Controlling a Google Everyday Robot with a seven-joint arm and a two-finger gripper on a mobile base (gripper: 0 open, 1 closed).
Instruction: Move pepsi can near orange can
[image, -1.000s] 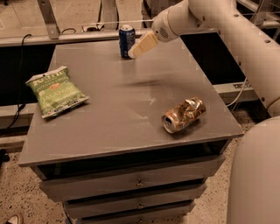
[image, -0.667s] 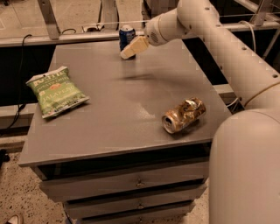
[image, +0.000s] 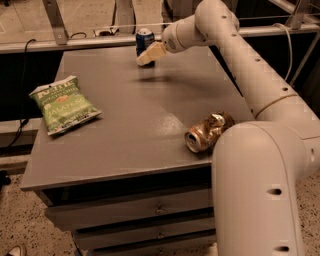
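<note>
1. The blue can (image: 144, 38) stood upright, axis vertical, just behind my claw (image: 149, 56); I couldn't tell whether the claw held it.
2. The orange can (image: 207, 132) lay sideways, well nearer me, rightward; chip bag (image: 64, 105) leftward.

A grey table (image: 135, 120) with drawers (image: 150, 209) under its top is shown. The pepsi can (image: 144, 36) is stood upright at the far edge, a little right of the middle. The orange can (image: 209, 131) is laid on its side near the near right corner. A green chip bag (image: 64, 105) is laid flat at the left, well apart from both cans. The gripper (image: 149, 55) is held just in front of the pepsi can, above the tabletop; whether contact is made cannot be told.
</note>
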